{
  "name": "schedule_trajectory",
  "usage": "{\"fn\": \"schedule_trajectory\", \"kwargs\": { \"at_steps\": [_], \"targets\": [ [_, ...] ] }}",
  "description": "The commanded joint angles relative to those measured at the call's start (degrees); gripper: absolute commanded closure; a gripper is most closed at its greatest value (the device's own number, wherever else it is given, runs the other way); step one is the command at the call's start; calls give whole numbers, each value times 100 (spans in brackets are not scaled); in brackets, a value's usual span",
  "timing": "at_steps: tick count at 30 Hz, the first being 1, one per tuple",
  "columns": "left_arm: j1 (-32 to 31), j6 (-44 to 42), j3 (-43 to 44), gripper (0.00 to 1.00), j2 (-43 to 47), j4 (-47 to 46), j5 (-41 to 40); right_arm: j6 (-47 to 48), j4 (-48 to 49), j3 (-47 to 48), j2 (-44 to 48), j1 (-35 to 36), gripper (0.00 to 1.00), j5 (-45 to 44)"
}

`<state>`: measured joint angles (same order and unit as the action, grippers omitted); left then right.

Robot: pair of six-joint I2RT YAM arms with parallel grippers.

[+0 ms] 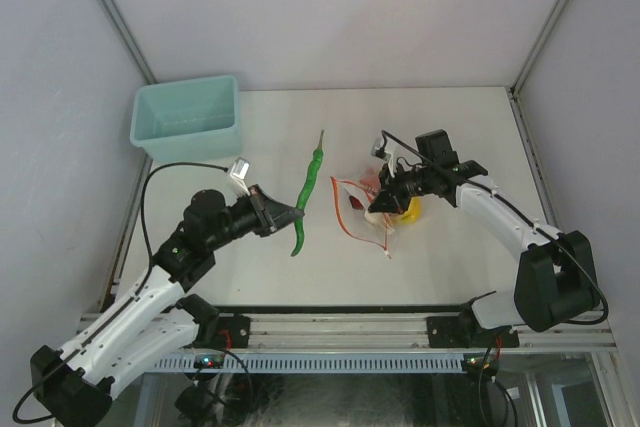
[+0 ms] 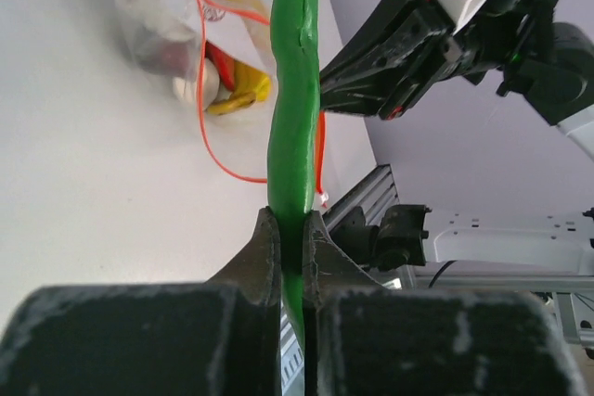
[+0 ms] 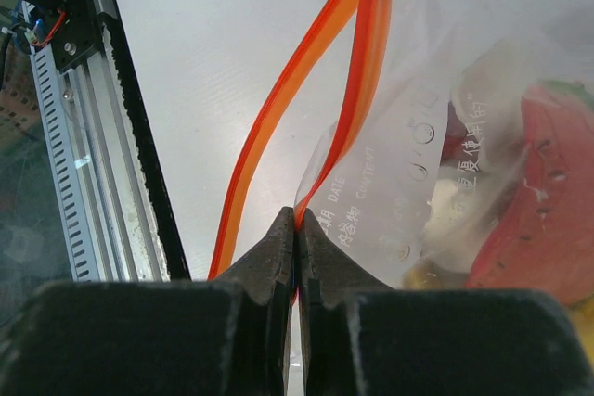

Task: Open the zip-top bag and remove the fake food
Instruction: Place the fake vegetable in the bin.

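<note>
You are midway through the emptying step: the zip-top bag lies on the table just right of centre in the top view. Its mouth is already open, the red-orange zip strip split into two diverging bands. Your left fingers are pressed onto the green piece, a long pod-like toy pinched near one end. It is fully outside the bag, left of it in the top view, though whether its tip touches the table is unclear. Your right fingers are pinched together on the bag's edge right beside the zip strip, holding the mouth in place. Inside the bag you can see a yellow banana, a red piece and a whitish piece, so most of the fake food remains to come out. The teal bin at the upper left of the top view shows nothing inside. Next, you likely need to set the green piece down away from the bag. Then bring the left fingers back into the mouth while the right grip keeps the thin plastic from sliding or collapsing.
</note>
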<state>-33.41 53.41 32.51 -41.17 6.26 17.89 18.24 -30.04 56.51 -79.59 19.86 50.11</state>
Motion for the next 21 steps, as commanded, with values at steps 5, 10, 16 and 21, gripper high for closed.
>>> {"fn": "schedule_trajectory", "kwargs": {
  "at_steps": [5, 10, 16, 21],
  "targets": [
    [506, 67, 389, 100, 260, -490, -263, -51, 174, -39, 182, -96, 100, 155],
    [847, 386, 306, 100, 363, -952, -1984, -95, 214, -35, 162, -100, 100, 174],
    [1055, 1159, 194, 100, 80, -1508, -3980, -79, 193, -41, 205, -101, 100, 165],
    [1877, 1894, 291, 100, -614, -1762, -4014, -91, 217, -52, 225, -99, 100, 176]
  ]
}}
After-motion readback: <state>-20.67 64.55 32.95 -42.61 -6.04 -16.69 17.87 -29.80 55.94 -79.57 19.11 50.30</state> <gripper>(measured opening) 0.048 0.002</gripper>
